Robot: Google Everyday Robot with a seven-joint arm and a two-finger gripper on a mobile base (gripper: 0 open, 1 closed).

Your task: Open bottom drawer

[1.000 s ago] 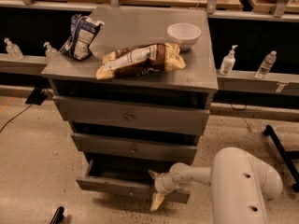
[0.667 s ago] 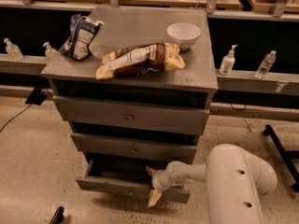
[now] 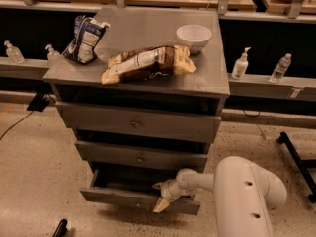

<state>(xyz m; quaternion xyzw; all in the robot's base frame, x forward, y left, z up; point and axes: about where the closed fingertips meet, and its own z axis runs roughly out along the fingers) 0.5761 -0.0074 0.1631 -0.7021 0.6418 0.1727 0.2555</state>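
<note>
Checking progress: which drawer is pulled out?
The bottom drawer, its front jutting forward with the gripper at it; the middle drawer and top drawer look shut.

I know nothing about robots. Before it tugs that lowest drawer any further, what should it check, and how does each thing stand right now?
1. Bottom drawer started: ok, it sits partway out.
2. Hand at that drawer's front, right of middle: ok.
3. Hand's hold on the knob: cannot tell, the knob is hidden.
4. Middle drawer left alone: ok, the hand is below it.
5. Floor ahead of the drawer: ok, the black object lies off to the left.
</note>
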